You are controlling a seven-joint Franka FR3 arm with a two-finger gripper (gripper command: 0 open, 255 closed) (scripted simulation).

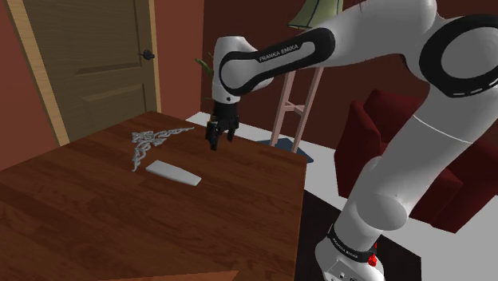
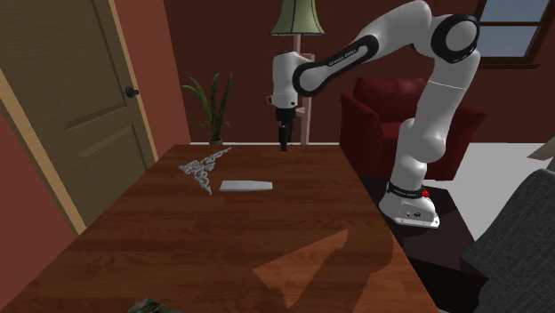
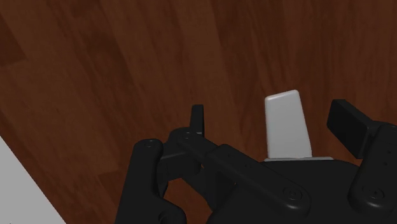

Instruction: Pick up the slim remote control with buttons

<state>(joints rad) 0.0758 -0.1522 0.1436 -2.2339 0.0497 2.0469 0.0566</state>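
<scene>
The slim remote [image 1: 173, 172] is a plain white flat bar lying on the dark wooden table [image 1: 96, 223]. The second exterior view has the remote [image 2: 246, 186] near the table's middle. My black gripper [image 1: 217, 136] hangs above the table, beyond the remote toward the far edge, pointing down. It is open and holds nothing. Seen from the second exterior view, the gripper [image 2: 284, 140] is up and to the right of the remote. In the wrist view one end of the remote [image 3: 289, 127] shows between the spread fingers [image 3: 198, 119] of the gripper [image 3: 271, 114], well below them and untouched.
A silvery ornate piece [image 1: 152, 142] lies just beyond the remote, also seen as the ornament [image 2: 203, 167]. Past the table's far edge stand a plant [image 2: 212, 107], a floor lamp [image 2: 297, 18] and a red armchair [image 2: 391, 107]. A wooden door [image 1: 88, 56] is at the left.
</scene>
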